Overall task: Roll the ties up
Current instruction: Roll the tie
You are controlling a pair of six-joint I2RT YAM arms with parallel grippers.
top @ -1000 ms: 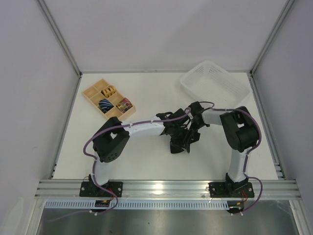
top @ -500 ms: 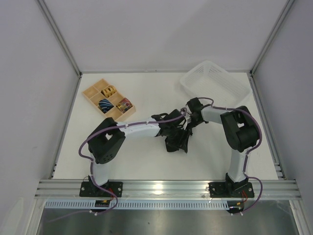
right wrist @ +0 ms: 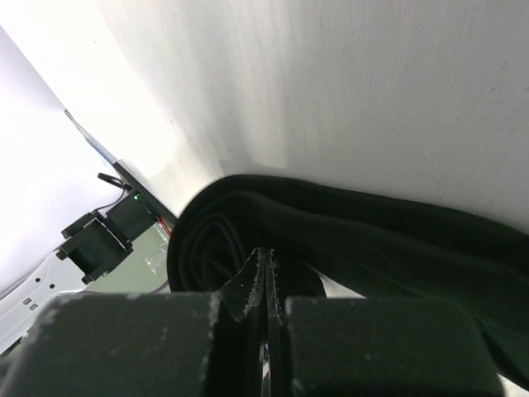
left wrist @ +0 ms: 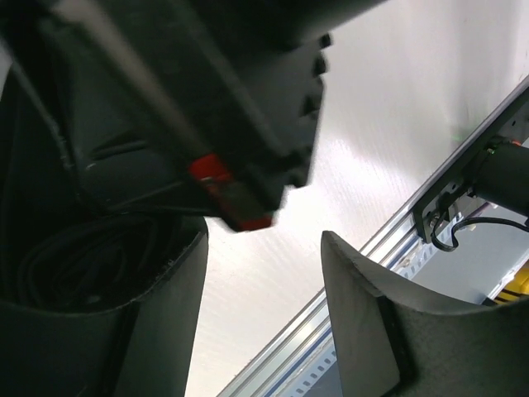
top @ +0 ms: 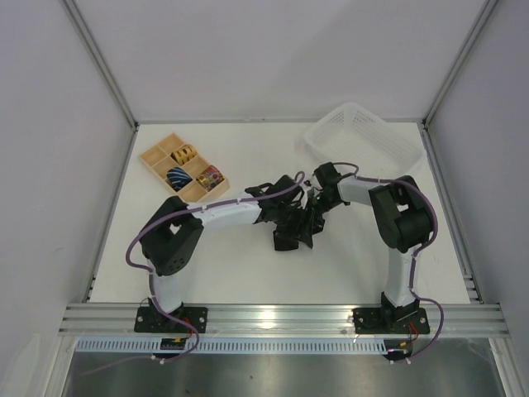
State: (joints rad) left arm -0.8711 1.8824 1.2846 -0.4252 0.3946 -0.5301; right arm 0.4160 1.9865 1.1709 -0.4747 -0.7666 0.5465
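Observation:
The black tie lies in a bunched heap at mid-table, where both grippers meet. In the right wrist view it forms a loose coil wound around my right gripper, which is shut with its tips inside the coil's hollow; whether fabric is pinched between them does not show. In the top view the right gripper reaches in from the right. My left gripper stands open with no fabric showing between its fingers. Its left finger rests against the outside of the coil. From above, the left gripper sits just left of the right one.
A wooden tray at the back left holds three rolled coloured ties. A white mesh basket stands at the back right. An aluminium rail runs along the near edge, and white walls enclose the table.
Both grippers and the tie heap have shifted left and slightly farther back. The left arm's elbow swung left, and the left jaws have spread wider. The right gripper stays shut.

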